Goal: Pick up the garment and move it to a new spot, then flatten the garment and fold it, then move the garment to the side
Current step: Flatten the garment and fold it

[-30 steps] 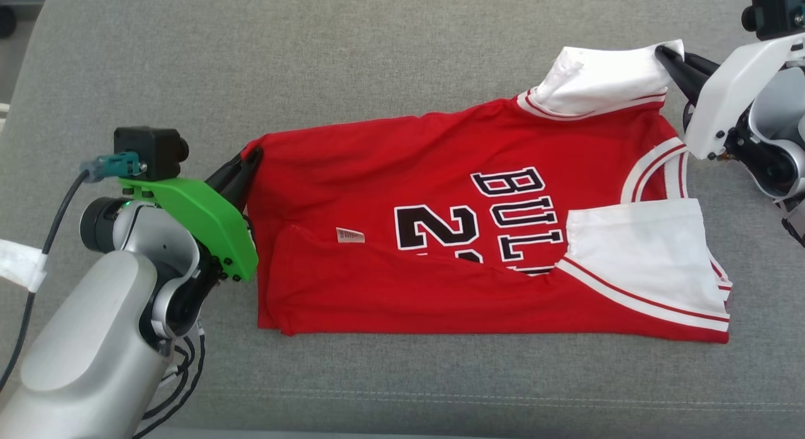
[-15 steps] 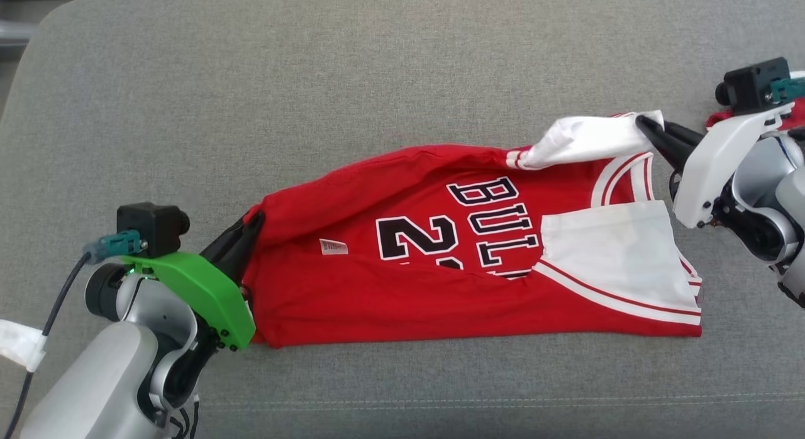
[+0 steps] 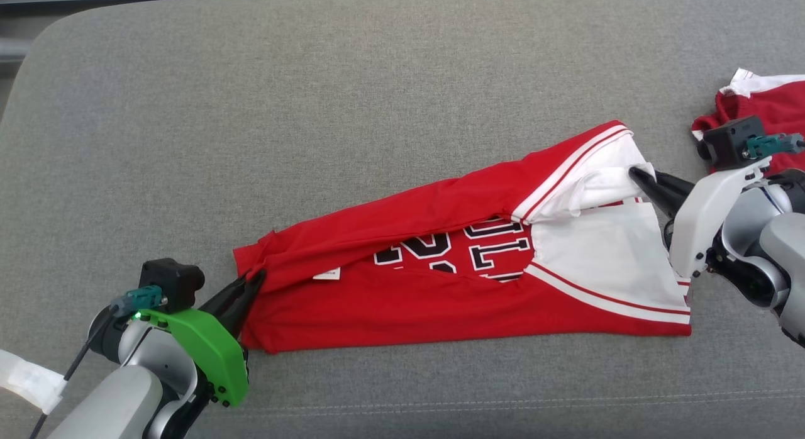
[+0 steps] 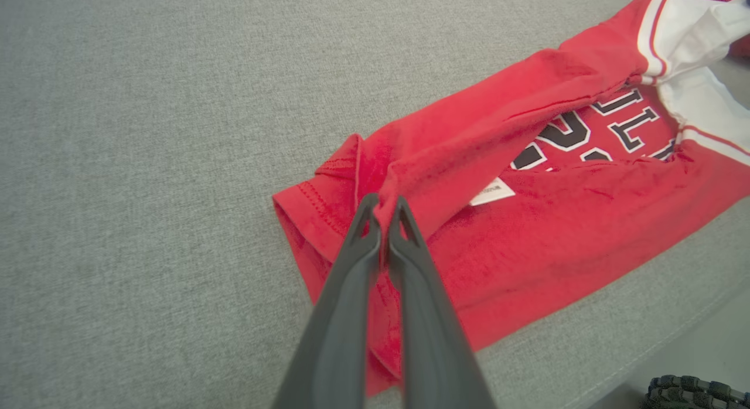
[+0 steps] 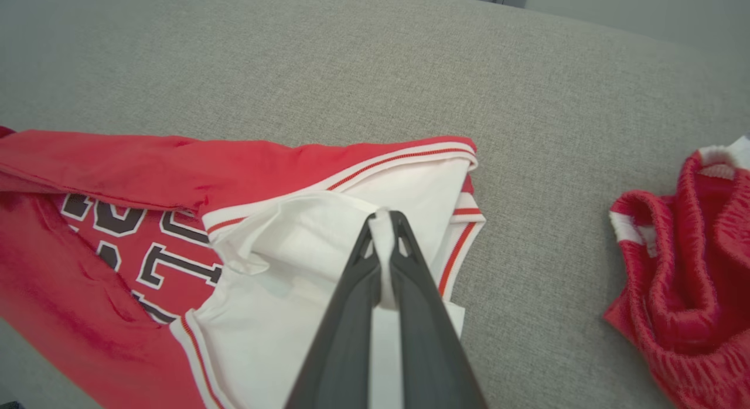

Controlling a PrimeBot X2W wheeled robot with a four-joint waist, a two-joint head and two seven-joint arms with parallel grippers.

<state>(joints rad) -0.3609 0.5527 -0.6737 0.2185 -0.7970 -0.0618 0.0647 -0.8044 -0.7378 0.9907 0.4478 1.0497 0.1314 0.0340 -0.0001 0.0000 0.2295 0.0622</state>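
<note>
The garment [image 3: 440, 294] is a red jersey with white panels and black lettering, lying lengthwise on the grey cushion. Its far edge is being drawn over the near half. My left gripper [image 3: 256, 277] is shut on the red hem at the garment's left end; in the left wrist view its fingers [image 4: 384, 207] pinch a fold of red cloth [image 4: 445, 163]. My right gripper [image 3: 634, 172] is shut on the white shoulder cloth at the right end, and the right wrist view shows white fabric [image 5: 328, 221] pinched between the tips [image 5: 384, 217].
A second red garment [image 3: 764, 109] with white trim lies bunched at the far right of the cushion, also seen in the right wrist view [image 5: 685, 268]. The grey cushion [image 3: 314, 112] stretches wide behind the jersey. Its front seam [image 3: 440, 407] runs close below.
Both grippers have pulled the garment's far edge toward the near edge, covering much of the lettering. The head camera has tilted, bringing the cushion's back edge and the second garment into view.
</note>
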